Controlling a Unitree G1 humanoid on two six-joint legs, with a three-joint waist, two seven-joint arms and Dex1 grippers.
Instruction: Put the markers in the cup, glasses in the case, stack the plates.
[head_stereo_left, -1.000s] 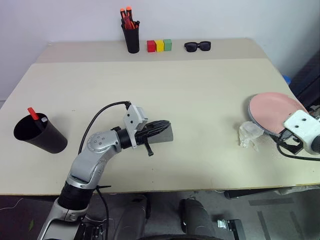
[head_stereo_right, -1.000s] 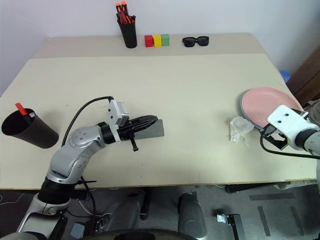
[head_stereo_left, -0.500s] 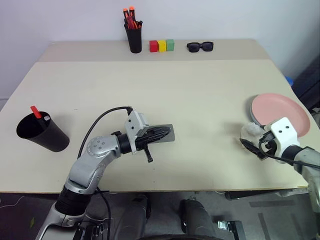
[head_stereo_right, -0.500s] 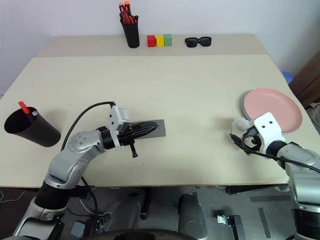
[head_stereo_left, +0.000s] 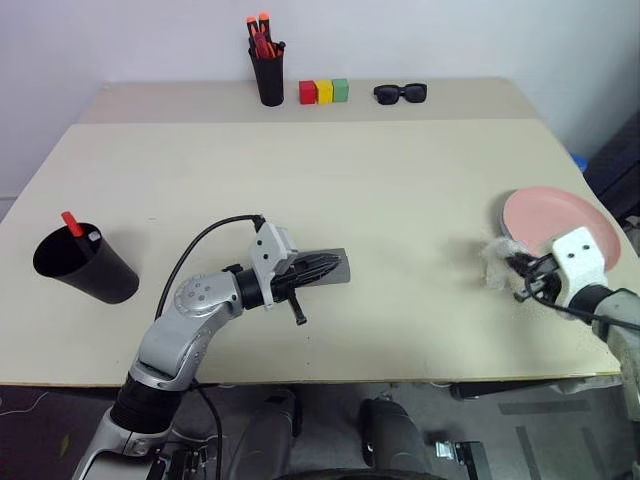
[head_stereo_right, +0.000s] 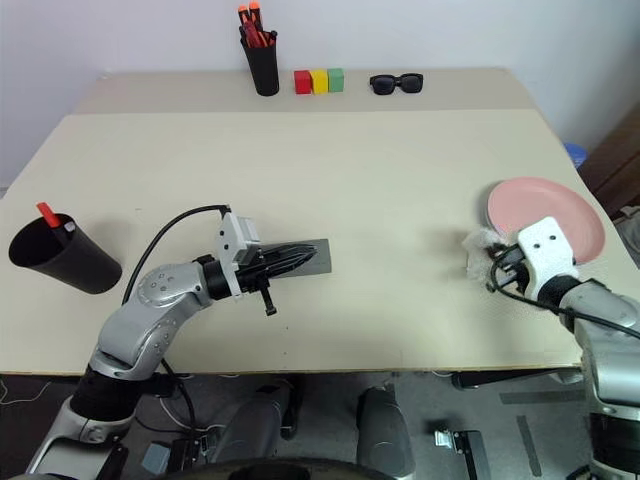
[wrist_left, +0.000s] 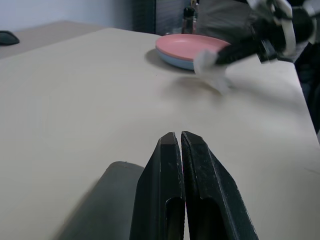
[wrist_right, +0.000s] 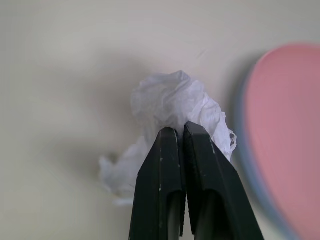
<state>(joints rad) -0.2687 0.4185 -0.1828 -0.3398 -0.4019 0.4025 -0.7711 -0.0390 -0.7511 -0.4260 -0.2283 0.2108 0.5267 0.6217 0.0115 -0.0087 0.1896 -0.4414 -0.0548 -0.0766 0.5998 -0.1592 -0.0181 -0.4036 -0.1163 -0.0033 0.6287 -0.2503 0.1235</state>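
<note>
Right end effector (wrist_right: 181, 131) pinched shut on crumpled white tissue (wrist_right: 172, 102), just beside the stacked plates (head_stereo_left: 560, 215); left end effector (head_stereo_left: 335, 263) shut over the grey case (head_stereo_left: 330, 279).

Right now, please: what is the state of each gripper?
Left gripper: shut, lying over the grey case, holding nothing visible.
Right gripper: shut on the crumpled white tissue.

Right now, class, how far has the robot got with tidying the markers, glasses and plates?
Done: the pink plate sits on the blue one, and a red marker stands in the cup. In hand: the left tool, shut, rests over the closed grey case; the right tool pinches crumpled tissue. Left: putting the glasses inside.
</note>
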